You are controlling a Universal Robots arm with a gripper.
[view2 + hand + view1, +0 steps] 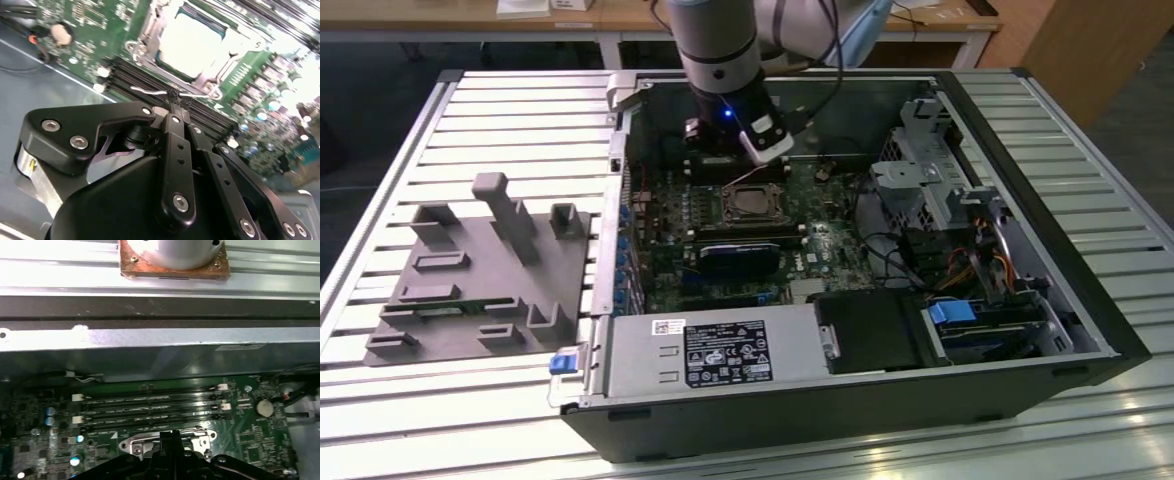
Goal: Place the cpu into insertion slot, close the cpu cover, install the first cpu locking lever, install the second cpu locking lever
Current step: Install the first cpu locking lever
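The cpu (192, 42) lies in the insertion slot (750, 203), its pale face showing through the window of the cpu cover (148, 36), which is folded down over it. A thin silver locking lever (147, 91) slants up from the socket's corner, over the memory slots. My gripper (173, 98) is shut, and its black fingertips meet right at this wire. Whether they clamp it or only press on it I cannot tell. In the exterior view the gripper (744, 165) hangs inside the open case just beyond the socket. In the first wrist view the gripper (169, 440) stands over the socket's metal bracket (200, 440).
Memory slots (150, 405) lie between the socket and the case wall (150, 340). A grey power supply (707, 350) and a black shroud (874, 330) fill the near end of the case. A drive cage (947, 190) with cables stands at the exterior view's right, a grey fixture block (480, 270) at its left.
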